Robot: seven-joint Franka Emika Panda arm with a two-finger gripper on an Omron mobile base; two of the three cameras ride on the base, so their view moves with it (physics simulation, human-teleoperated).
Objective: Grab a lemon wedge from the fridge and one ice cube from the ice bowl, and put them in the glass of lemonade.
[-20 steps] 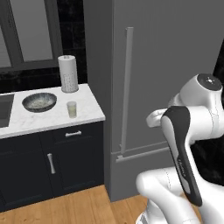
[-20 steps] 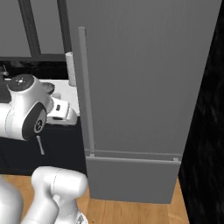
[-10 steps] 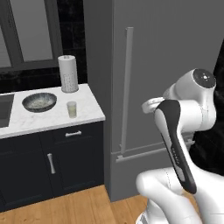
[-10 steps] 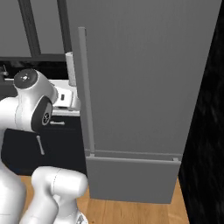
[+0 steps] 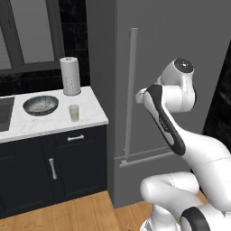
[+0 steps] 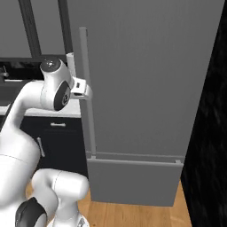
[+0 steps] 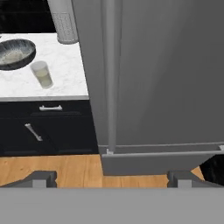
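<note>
So my two-finger gripper is spread wide and holding nothing, facing the tall plain grey fridge, door shut. First job is its long vertical bar handle: I'd line up square and get both fingers around it before pulling. The small clear glass of pale lemonade and round dark grey ice bowl sit on the white marble counter.

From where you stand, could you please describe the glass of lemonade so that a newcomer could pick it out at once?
Left of the tall grey fridge runs a white marble counter. On it stands the glass of lemonade, between the ice bowl and the counter's front right corner. It is the small clear tumbler of pale yellow liquid, much shorter than the white paper-towel roll behind it.
</note>
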